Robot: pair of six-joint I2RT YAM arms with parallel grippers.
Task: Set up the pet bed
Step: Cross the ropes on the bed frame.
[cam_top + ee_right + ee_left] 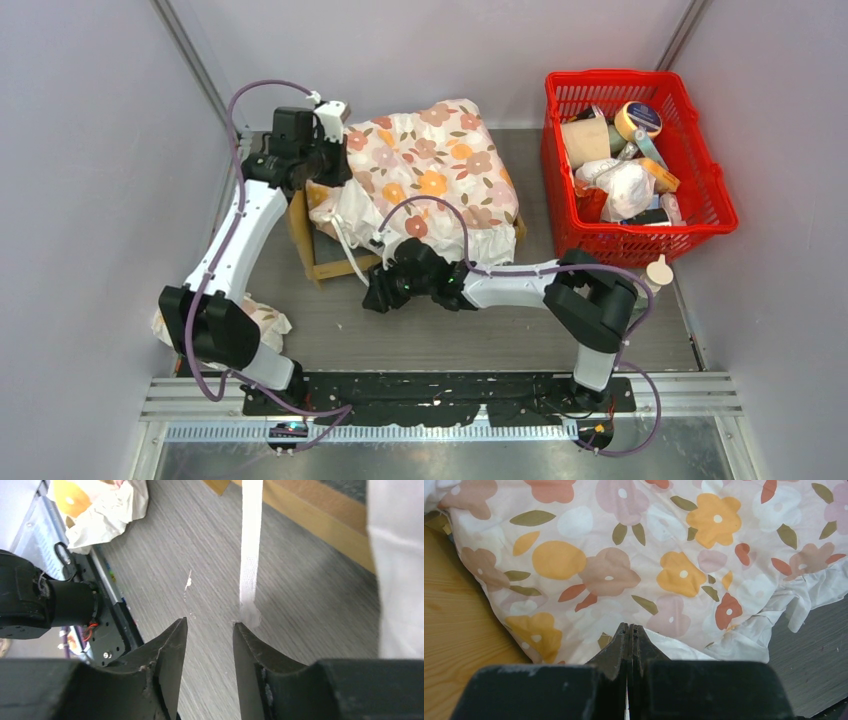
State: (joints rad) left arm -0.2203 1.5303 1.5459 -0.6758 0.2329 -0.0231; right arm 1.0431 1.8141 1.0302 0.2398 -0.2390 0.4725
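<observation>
Grey wood-grain table (450, 330); both arms reach in from the near edge.

Floral cushion (430, 165) is the biggest item, heaped at the far centre; it lies on top of the pet bed (330, 268) and hides most of it (only the pale wooden rails at the near-left corner show, plus a bit of wood at the right side).

Red basket (720, 195) at far right, well apart from the bed, packed with rolls and wrapped bits.

Small crumpled floral cloth (265, 322) on the table beside the left arm's base.

Left gripper (629, 626) at the cushion's left edge, above the bed's side rail; jaws clenched tight together, tips against the printed fabric; cannot tell whether a fold is nipped.

Right gripper (209, 621) low over bare table just in front of the bed; jaws released, gap empty.

White ribbon (250, 545) hangs from the cushion, its end just beside one fingertip.
</observation>
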